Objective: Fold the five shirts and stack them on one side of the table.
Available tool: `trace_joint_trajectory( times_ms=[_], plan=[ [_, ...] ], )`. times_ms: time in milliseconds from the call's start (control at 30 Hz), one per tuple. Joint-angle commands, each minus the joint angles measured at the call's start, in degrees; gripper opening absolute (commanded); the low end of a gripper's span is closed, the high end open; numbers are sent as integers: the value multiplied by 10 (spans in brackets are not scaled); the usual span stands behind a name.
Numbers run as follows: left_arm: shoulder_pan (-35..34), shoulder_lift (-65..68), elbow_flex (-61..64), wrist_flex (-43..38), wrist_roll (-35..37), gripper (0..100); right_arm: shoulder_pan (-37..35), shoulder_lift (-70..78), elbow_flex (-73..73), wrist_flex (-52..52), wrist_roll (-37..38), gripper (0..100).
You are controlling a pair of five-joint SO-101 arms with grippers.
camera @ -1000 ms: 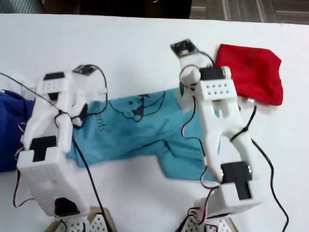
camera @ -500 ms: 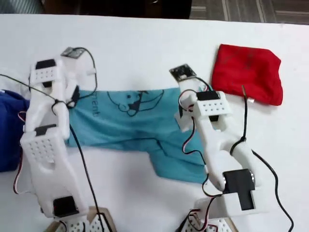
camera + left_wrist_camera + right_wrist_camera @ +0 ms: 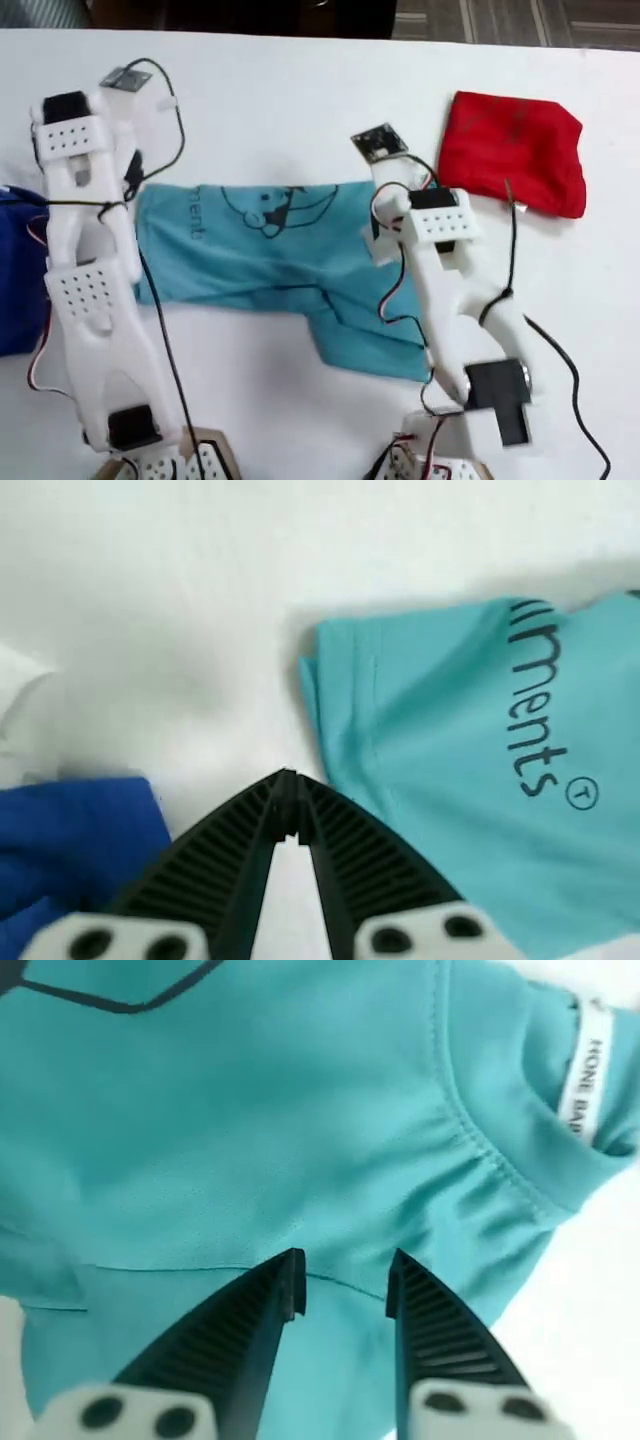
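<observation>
A teal shirt (image 3: 260,250) lies spread across the middle of the table, with one part folded toward the near side. My left gripper (image 3: 288,785) is shut and empty, over bare table just off the teal shirt's edge (image 3: 330,710); in the high view the left gripper (image 3: 135,178) is at the shirt's far left corner. My right gripper (image 3: 345,1285) is open, hovering above the teal cloth near the collar (image 3: 510,1175); the high view puts the right gripper (image 3: 378,232) at the shirt's right end. A folded red shirt (image 3: 515,150) lies at the far right. A blue shirt (image 3: 20,270) lies at the left edge.
The blue shirt (image 3: 70,830) is close beside my left gripper. The white table (image 3: 300,100) stretches behind the teal shirt. Both arm bases and loose cables (image 3: 540,340) stand along the near edge.
The left arm moved to the far left, off the teal shirt, and the shirt now lies stretched out flatter. The right gripper drew back toward the near side over the shirt.
</observation>
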Motion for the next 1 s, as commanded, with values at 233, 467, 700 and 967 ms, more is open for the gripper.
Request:
trace_joint_trajectory(
  times_ms=[233, 467, 700, 967],
  plan=[
    [1, -304, 380, 10, -4, 128, 0, -136, 0, 68, 4, 144],
    [-5, -553, 783, -167, 29, 192, 0, -141, 0, 80, 4, 144],
    [-7, -587, 990, -368, 72, 192, 0, -142, -1, 96, 4, 144],
    [-10, -546, 986, -395, 125, 191, 0, -137, -1, 102, 5, 144]
  ],
)
